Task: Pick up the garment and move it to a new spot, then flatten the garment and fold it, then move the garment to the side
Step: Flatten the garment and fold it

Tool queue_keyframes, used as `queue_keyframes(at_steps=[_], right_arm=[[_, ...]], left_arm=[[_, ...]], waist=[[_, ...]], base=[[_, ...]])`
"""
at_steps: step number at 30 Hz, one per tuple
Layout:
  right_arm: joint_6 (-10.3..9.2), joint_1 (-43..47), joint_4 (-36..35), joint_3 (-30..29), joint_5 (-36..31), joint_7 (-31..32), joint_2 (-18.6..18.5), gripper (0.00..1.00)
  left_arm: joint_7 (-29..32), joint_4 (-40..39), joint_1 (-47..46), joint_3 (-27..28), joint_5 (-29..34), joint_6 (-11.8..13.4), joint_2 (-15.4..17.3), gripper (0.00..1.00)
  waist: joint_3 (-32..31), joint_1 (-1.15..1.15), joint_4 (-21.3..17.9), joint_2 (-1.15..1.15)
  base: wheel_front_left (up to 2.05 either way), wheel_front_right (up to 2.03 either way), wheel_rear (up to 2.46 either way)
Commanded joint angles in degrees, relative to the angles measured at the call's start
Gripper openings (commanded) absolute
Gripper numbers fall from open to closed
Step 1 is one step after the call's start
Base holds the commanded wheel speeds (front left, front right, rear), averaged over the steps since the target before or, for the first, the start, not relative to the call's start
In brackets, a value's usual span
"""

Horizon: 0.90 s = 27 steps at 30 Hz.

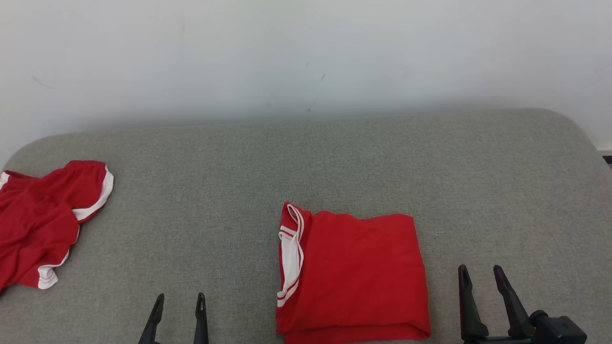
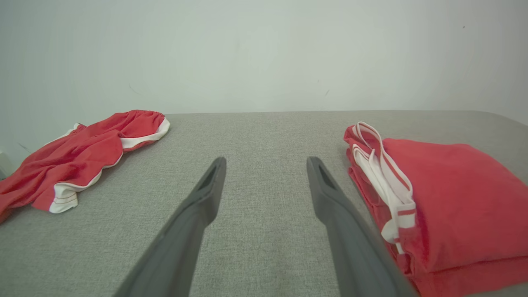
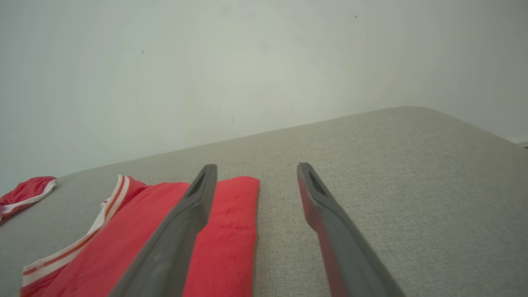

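Observation:
A red garment (image 1: 356, 274) with white-striped trim lies folded into a neat rectangle on the grey cushion (image 1: 306, 162), near the front edge at centre. It also appears as the folded garment (image 2: 445, 206) at the right of the left wrist view, and as the folded garment (image 3: 225, 235) at the lower left of the right wrist view. My left gripper (image 1: 180, 298) stands open to its left, apart from it, as the same left gripper (image 2: 266, 163) shows. My right gripper (image 1: 480, 270) is open just right of the garment, empty, and the right gripper (image 3: 255, 169) hovers over its right edge.
A second red piece with white trim, crumpled shorts (image 1: 43, 220), lies at the cushion's far left edge; the same shorts (image 2: 82, 156) and shorts (image 3: 24, 194) show in both wrist views. A pale wall (image 1: 306, 57) rises behind the cushion. Bare grey fabric spreads to the right.

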Motion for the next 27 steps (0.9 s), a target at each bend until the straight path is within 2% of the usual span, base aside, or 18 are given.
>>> queue_keyframes(at_steps=[1, 27], right_arm=[[-0.14, 0.23, 0.08, 0.02, -0.69, -0.25, 0.16, 1.0], [-0.14, 0.07, 1.63, 0.88, -0.9, -0.25, 0.34, 1.0]], left_arm=[[-0.18, 0.14, 0.68, -0.02, 0.76, 0.12, -0.06, 1.0], [-0.18, 0.69, 0.82, 0.51, 1.07, 0.36, -0.06, 1.0]], waist=[[0.07, 0.01, 0.1, 0.0], [-0.2, 0.01, 0.71, 0.0]], base=[[0.0, 0.0, 0.0], [0.0, 0.0, 0.0]])
